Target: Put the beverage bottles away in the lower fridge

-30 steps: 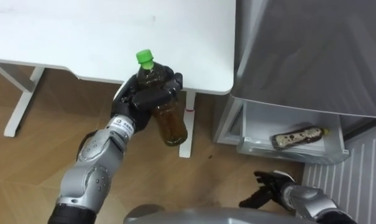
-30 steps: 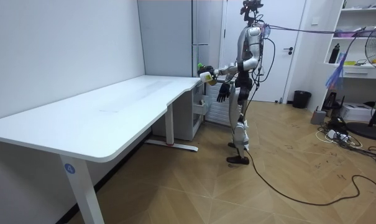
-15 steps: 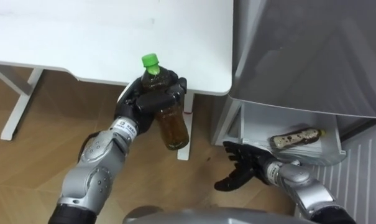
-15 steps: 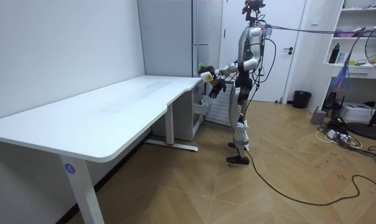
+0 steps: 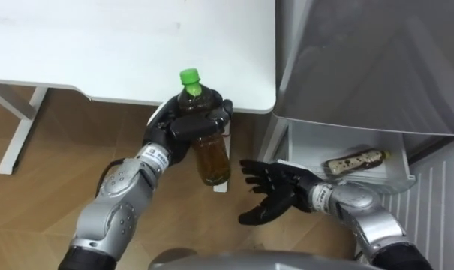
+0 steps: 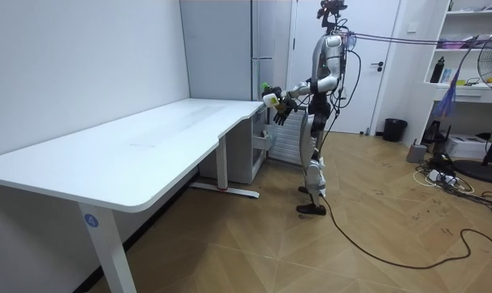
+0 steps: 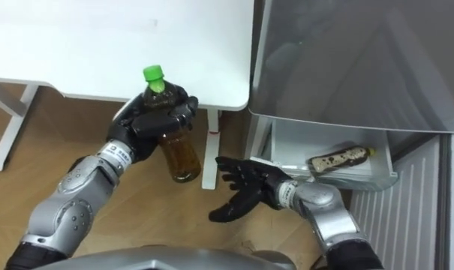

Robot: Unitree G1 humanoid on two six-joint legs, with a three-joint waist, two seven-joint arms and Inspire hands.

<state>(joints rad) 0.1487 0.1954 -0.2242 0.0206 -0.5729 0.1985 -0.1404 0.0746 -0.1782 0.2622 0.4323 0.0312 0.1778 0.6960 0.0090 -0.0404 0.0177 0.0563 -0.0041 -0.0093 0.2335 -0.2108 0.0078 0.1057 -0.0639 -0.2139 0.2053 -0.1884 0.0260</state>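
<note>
Rising beside the green-capped tea bottle (image 5: 210, 156), my right hand (image 5: 275, 191) is spreading open; my left hand (image 5: 190, 124) is gripping it.

The arms are cased in rounded silver-grey shells with darker gaps where the segments meet. The left hand (image 5: 183, 127) and the right hand (image 5: 278, 192) are black, with slim segmented fingers. A small white tag with dark print sits at the left wrist, and a pale band rings the right. In the room view the body looks slim, silver and black, with what may be a dark camera unit on its head.
</note>
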